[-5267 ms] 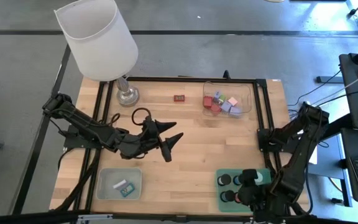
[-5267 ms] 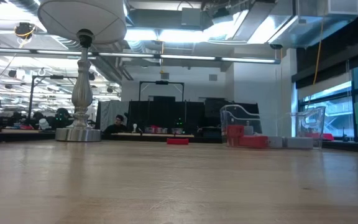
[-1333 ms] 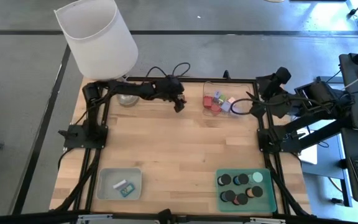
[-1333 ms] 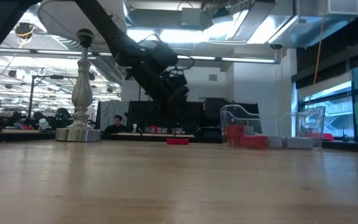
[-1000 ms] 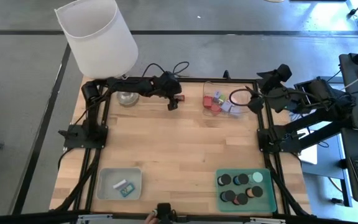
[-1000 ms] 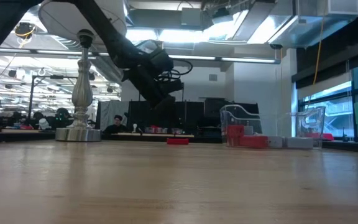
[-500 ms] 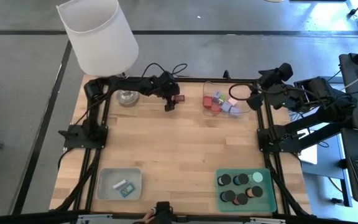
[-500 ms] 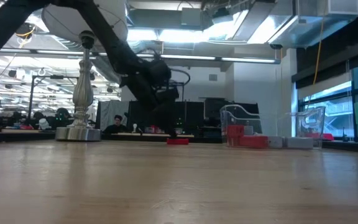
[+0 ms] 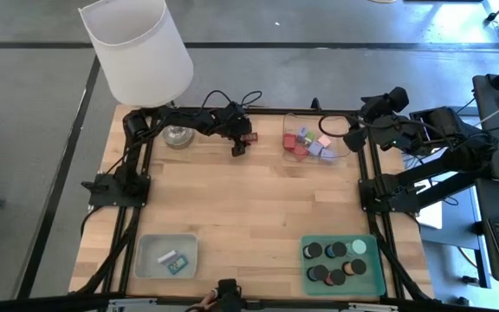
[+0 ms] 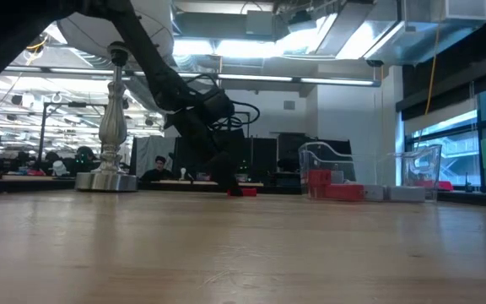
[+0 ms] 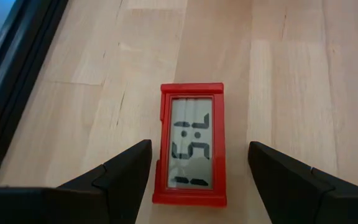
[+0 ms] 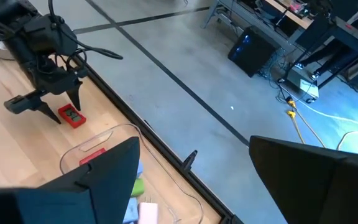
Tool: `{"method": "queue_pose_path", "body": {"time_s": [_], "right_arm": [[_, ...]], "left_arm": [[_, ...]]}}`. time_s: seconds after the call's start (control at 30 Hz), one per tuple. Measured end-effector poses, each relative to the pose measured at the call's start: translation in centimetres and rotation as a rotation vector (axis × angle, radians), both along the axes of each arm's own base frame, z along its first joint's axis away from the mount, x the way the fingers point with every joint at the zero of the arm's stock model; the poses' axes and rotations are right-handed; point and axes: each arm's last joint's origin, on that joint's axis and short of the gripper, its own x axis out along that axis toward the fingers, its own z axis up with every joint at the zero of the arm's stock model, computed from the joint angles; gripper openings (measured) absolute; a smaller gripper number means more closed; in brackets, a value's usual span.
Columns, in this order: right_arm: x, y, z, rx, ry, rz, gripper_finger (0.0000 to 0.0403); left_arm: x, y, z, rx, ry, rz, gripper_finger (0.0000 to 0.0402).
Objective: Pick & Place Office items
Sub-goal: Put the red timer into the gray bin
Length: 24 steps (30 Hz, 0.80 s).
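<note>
Left wrist view: the left gripper (image 11: 197,180) hangs over a red digital clock (image 11: 192,152) lying flat on the table (image 11: 291,81), fingers spread either side, not touching. High view: the right gripper (image 9: 359,130), fingers spread, hovers beside the clear tray (image 9: 343,143) of office items (image 9: 306,143).

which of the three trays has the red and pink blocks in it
The clear tray at the table's far edge, beside the right gripper. The grey tray holds small pale bits; the green tray holds dark round pieces.
</note>
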Motion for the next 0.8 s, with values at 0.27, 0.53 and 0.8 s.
{"method": "queue_pose_path", "body": {"time_s": [0.27,0.53,0.8], "right_arm": [[0.0,0.0,0.0,-0.001,0.001,0.001,0.0307],[0.0,0.0,0.0,-0.015,0.025,0.015,0.0307],[0.0,0.0,0.0,-0.029,0.049,0.029,0.0307]], "left_arm": [[0.3,-0.5,0.0,-0.039,-0.003,0.051,0.0209],[0.8,-1.4,0.7,-0.001,0.006,0.169,0.0151],[1.2,-3.4,6.3,-0.093,-0.198,0.289,0.0157]]}}
